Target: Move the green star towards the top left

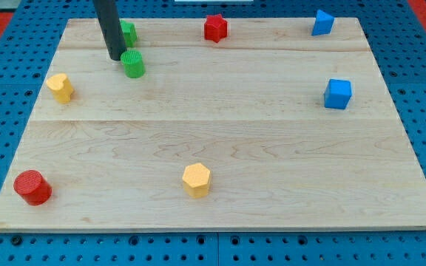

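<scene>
At the view's far left of the worktop (pixel 220 148) the yellow block (pixel 61 87) and red cylinder (pixel 32 187) lie well clear, and I carry no gripper, only a rod, so nothing opens or closes. My tip (pixel 115 57) rests near the top left, just left of the green cylinder (pixel 133 64), while the green star (pixel 128 32) sits just behind the rod, partly hidden, already close to that corner. To nudge it well, I judge my tip should circle to the star's right and lower side without brushing the cylinder, then push slowly up-left, stopping short of the edge.
</scene>
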Robot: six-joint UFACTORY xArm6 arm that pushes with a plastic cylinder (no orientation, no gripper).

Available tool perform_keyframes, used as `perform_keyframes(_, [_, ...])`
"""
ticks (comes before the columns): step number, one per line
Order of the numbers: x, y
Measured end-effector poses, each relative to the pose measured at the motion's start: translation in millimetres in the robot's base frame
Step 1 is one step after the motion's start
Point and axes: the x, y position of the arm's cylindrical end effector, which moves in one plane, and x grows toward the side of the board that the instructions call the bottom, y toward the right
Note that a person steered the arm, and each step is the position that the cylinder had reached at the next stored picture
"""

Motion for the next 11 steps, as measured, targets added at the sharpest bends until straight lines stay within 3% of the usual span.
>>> perform_keyframes(4, [-13.5, 9.5])
perform_keyframes(5, [-15.5, 37.6])
perform_keyframes(7, [-48.3, 35.6])
perform_keyframes(11, [-61.8, -38.9])
